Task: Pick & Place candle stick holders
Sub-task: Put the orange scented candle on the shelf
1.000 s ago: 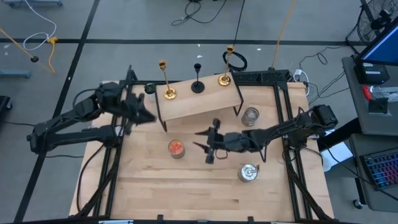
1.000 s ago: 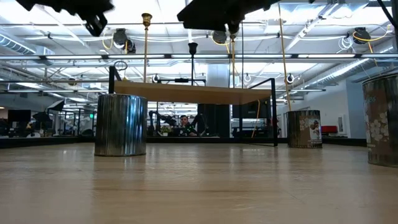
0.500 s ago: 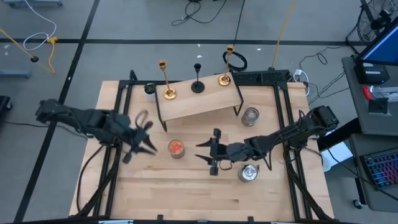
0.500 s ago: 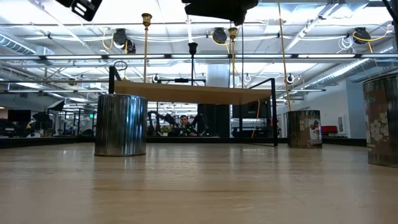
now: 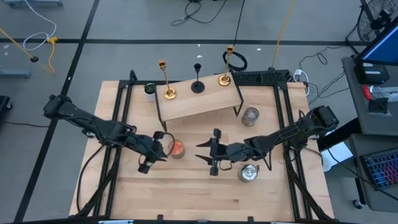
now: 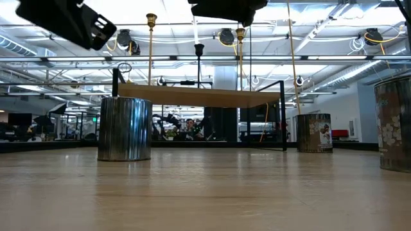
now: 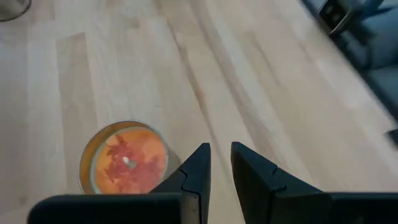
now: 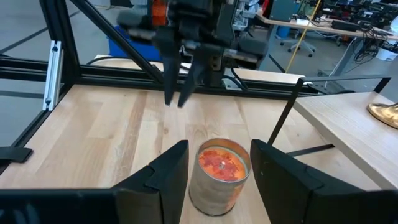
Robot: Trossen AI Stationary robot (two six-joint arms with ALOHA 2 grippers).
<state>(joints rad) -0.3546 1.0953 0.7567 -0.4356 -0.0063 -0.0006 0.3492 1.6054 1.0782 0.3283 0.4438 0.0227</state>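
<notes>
Items I cannot read in full:

- Tall gold-brass candlestick (image 8: 385, 115): in my right wrist view only its flared base shows, cut by the frame edge, off to one side of the jaws.
- Slim black candlestick (image 6: 199, 51): in the low view its base is hidden behind the raised wooden shelf (image 6: 199, 97).
- Orange candle in a round tin (image 7: 126, 160): beside the left jaws, its lower rim hidden by the gripper body.

Three candle stick holders (image 5: 197, 87) stand on the raised shelf (image 5: 199, 99); both grippers hover near the orange candle (image 5: 176, 148).
</notes>
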